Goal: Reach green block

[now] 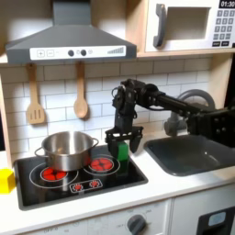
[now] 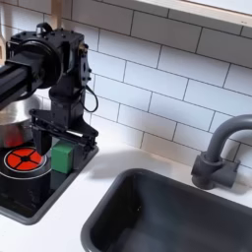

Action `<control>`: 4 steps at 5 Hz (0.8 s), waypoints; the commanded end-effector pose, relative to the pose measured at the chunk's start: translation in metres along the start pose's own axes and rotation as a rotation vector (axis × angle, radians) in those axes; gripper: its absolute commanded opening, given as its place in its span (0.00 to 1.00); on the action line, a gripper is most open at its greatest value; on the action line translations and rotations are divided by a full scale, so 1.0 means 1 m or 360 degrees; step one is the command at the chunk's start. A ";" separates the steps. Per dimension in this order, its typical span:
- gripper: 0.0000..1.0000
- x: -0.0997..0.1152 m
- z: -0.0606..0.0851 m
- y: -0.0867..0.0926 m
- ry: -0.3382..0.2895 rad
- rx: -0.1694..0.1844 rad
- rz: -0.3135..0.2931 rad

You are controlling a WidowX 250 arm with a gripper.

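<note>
Claw (image 1: 122, 140) of yours is open around the small, smooth green block (image 2: 62, 157), fingers on both sides. Block sits on the flat black stove (image 1: 117, 177), near the shiny round steel pot (image 1: 66, 150) and white tile wall (image 2: 167, 84).

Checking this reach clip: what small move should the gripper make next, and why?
Probably a short descent. The gripper hangs open right at the green block on the stovetop's right edge in both exterior views, fingers flanking it; whether they reach full depth is unclear.
</note>
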State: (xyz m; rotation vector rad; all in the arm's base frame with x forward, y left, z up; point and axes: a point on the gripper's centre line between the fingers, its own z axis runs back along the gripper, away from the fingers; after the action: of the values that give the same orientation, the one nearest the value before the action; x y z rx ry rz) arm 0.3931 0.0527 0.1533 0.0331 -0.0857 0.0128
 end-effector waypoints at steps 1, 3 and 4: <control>1.00 0.004 -0.008 0.000 0.0021 -0.0004 0.0003; 1.00 0.005 -0.013 0.000 0.0036 -0.0006 0.0002; 1.00 0.005 -0.013 0.000 0.0036 -0.0006 0.0002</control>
State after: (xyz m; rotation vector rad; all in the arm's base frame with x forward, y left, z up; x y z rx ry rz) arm 0.3992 0.0532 0.1411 0.0288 -0.0631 0.0143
